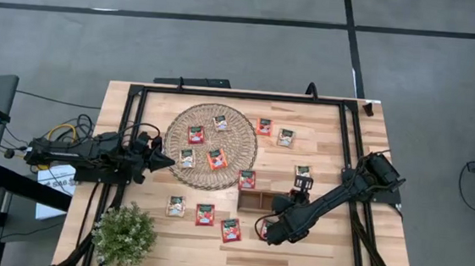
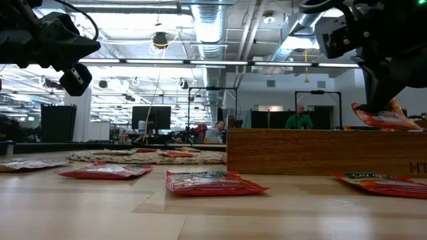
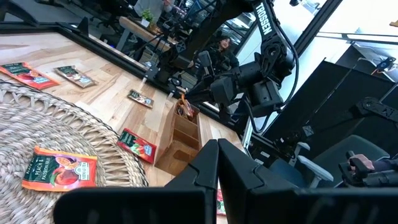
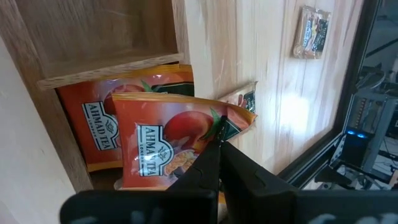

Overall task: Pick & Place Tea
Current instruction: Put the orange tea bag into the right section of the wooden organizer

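Observation:
My right gripper is shut on an orange tea sachet over the right end of the brown wooden tray. It shows in the low view above the tray's wall. Another orange sachet lies in that end compartment. Several sachets lie on the round wicker mat, such as the orange sachet. Others lie flat on the table, such as the red sachet. My left gripper is shut and empty at the mat's left edge, above the table. My right gripper pinches the orange sachet between its two fingers at one side edge. The fingers come from above, pointing down. The sachet hangs tilted just below the fingers, at the height of the tray's top rim. Whether it touches the rim, I cannot tell.
A small potted plant stands at the near left corner. A dark frame runs around the table's edges. A beige sachet lies just beyond the tray's right end, a red sachet at its left end.

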